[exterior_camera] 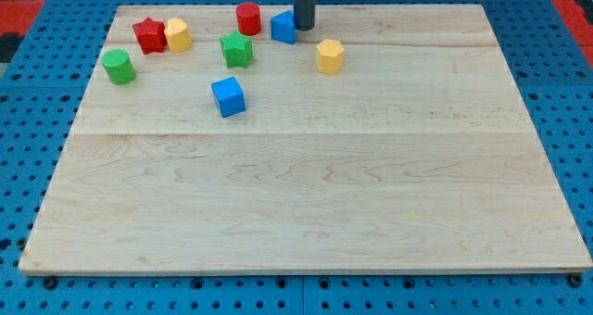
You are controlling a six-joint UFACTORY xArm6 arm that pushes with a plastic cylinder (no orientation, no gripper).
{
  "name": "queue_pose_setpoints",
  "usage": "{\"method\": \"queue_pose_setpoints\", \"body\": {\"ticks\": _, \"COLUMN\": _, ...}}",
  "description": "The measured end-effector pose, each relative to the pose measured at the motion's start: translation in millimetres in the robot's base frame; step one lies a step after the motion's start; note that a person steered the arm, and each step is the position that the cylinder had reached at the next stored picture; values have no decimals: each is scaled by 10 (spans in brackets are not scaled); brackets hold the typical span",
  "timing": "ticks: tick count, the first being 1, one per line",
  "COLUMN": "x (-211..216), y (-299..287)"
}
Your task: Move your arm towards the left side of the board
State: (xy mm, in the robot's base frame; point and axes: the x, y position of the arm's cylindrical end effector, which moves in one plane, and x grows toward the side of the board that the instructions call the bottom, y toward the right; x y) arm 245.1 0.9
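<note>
My rod comes down from the view's top, and my tip (304, 27) rests on the wooden board (306, 204) near its top edge. It touches the right side of a blue block (283, 26). A red cylinder (248, 18) stands just left of that blue block. A green star block (237, 49) lies below the red cylinder. A yellow hexagonal block (330, 56) lies below and right of my tip. A blue cube (228, 96) sits lower down. At the upper left are a red star block (149, 35), a yellow block (178, 34) touching it, and a green cylinder (119, 66).
The board lies on a blue perforated table (37, 130). Red matting (28, 14) shows at the view's top corners.
</note>
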Motion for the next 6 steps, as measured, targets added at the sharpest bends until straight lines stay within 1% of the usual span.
{"method": "queue_pose_setpoints", "body": {"ticks": 1, "x": 71, "y": 458}}
{"method": "queue_pose_setpoints", "body": {"ticks": 2, "x": 222, "y": 1283}}
{"method": "queue_pose_setpoints", "body": {"ticks": 3, "x": 629, "y": 1611}}
{"method": "queue_pose_setpoints", "body": {"ticks": 4, "x": 1660, "y": 1205}}
{"method": "queue_pose_setpoints", "body": {"ticks": 5, "x": 2911, "y": 281}}
{"method": "queue_pose_setpoints", "body": {"ticks": 6, "x": 3073, "y": -1287}}
